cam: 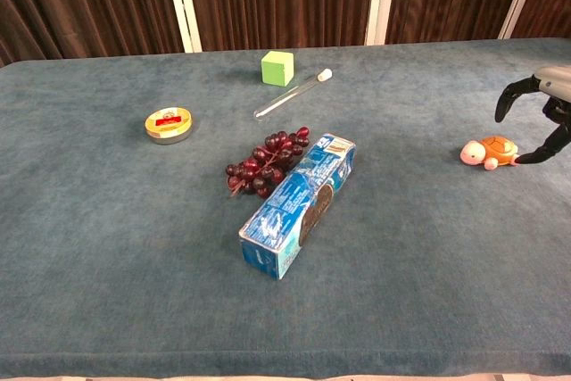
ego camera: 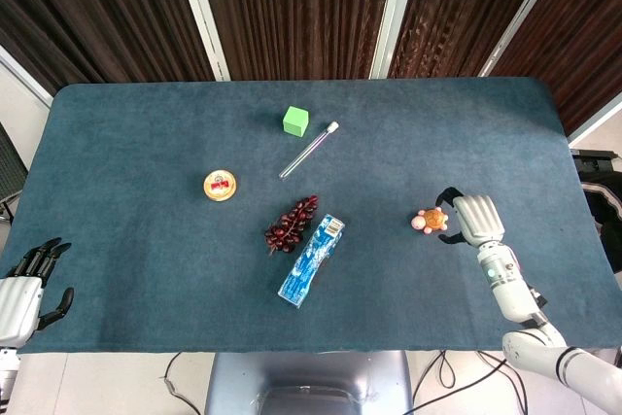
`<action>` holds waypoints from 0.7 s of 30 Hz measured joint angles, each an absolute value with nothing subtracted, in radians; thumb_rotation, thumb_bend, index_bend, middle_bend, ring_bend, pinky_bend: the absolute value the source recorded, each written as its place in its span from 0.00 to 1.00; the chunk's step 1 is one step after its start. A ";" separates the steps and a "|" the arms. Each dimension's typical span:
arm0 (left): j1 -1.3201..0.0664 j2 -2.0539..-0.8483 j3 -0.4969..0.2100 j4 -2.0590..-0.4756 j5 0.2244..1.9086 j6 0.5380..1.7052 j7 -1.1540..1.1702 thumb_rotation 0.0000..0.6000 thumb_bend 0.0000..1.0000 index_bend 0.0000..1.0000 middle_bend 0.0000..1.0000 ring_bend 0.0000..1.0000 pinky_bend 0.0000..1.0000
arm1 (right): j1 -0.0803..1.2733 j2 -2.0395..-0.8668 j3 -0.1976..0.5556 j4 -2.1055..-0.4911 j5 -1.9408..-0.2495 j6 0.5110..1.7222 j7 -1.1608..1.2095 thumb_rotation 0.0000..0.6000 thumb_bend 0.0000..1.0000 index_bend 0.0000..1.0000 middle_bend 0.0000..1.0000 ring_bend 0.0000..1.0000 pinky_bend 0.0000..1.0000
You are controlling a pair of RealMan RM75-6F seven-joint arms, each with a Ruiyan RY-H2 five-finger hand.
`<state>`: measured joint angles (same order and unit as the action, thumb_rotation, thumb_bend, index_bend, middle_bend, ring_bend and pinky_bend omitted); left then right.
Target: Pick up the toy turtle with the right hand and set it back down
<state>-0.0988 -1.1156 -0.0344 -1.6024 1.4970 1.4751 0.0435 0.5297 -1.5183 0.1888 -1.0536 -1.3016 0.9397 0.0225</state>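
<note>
The toy turtle (ego camera: 429, 221) (cam: 489, 152), orange shell and pink head, lies on the blue-green table at the right. My right hand (ego camera: 468, 220) (cam: 542, 111) hovers just to its right with fingers spread and arched around it; one fingertip is at the shell's edge, but nothing is gripped. My left hand (ego camera: 24, 289) rests open at the table's near-left corner, seen only in the head view.
A blue carton (ego camera: 312, 259) and a bunch of dark grapes (ego camera: 292, 224) lie mid-table. Farther back are a round tin (ego camera: 220, 185), a test tube (ego camera: 308, 150) and a green cube (ego camera: 296, 121). The table's right edge (ego camera: 583, 201) is near the right hand.
</note>
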 measured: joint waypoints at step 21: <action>-0.099 -1.111 -0.037 -1.604 1.491 1.471 0.033 1.00 0.41 0.17 0.10 0.15 0.39 | 0.602 -1.653 0.164 -0.856 -1.307 0.867 0.062 1.00 0.78 0.72 0.55 1.00 0.94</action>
